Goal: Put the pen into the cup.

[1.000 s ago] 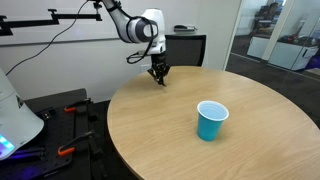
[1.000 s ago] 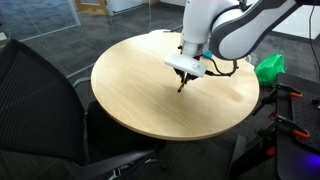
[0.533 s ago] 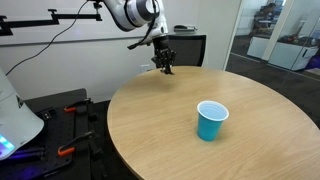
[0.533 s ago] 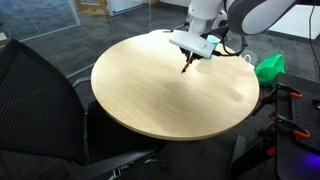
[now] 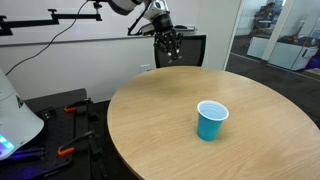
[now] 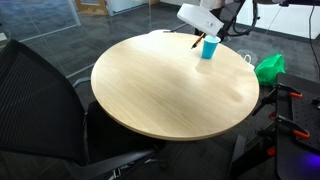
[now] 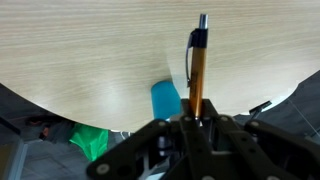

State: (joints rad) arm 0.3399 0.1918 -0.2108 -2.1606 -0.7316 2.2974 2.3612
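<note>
While the jaws clamp its lower end, slim orange-brown pen (image 7: 198, 75), dark clip and tip, blue cup (image 7: 166, 100) beyond

The round table with a light wood-grain top (image 5: 150, 125) carries a bright blue disposable cup (image 5: 211, 121). The cup stands upright, touching the wood with its narrow base, not far from the table's rim.

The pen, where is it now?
In the wrist view the pen sticks out of the gripper, held above the table, with the blue cup showing beside it.
</note>
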